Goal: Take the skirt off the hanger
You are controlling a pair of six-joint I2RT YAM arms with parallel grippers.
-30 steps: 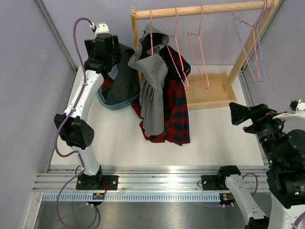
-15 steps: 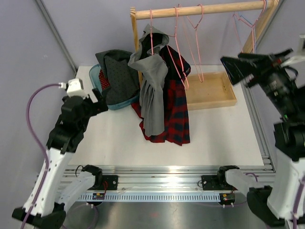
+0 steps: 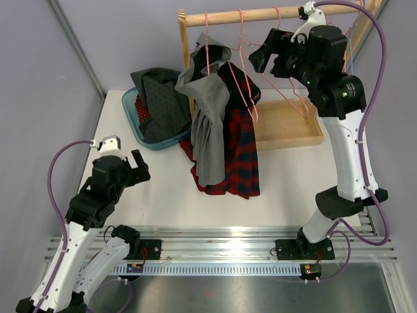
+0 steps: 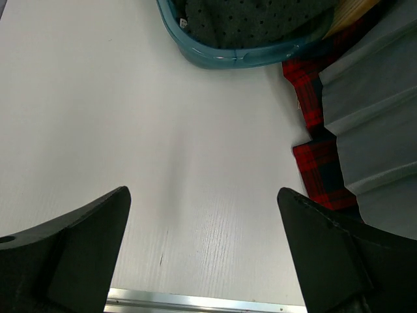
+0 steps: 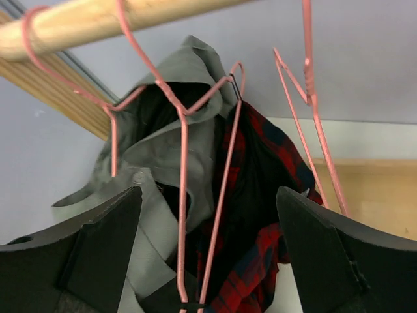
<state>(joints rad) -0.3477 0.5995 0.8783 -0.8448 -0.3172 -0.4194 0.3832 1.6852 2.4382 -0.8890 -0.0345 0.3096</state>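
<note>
Right claw (image 3: 259,57) wide, empty, up by rail (image 3: 221,16); hanger (image 5: 220,195) carrying skirt (image 3: 241,150) at 6 o'clock. Left claw (image 4: 202,195) wide over table (image 4: 130,130), skirt hem at 2 o'clock.

We are in a robotics lab cell, not a home: a white table (image 3: 300,189) sits boxed in by plain lilac panels (image 3: 32,98) and aluminium framing (image 3: 77,47). We see the left arm (image 3: 98,195) and right arm (image 3: 345,137) bolted to a slotted metal rail (image 3: 221,251), a trailing purple cable (image 3: 50,182), and a small wooden clothes rack (image 3: 223,16) standing in as a prop.
</note>
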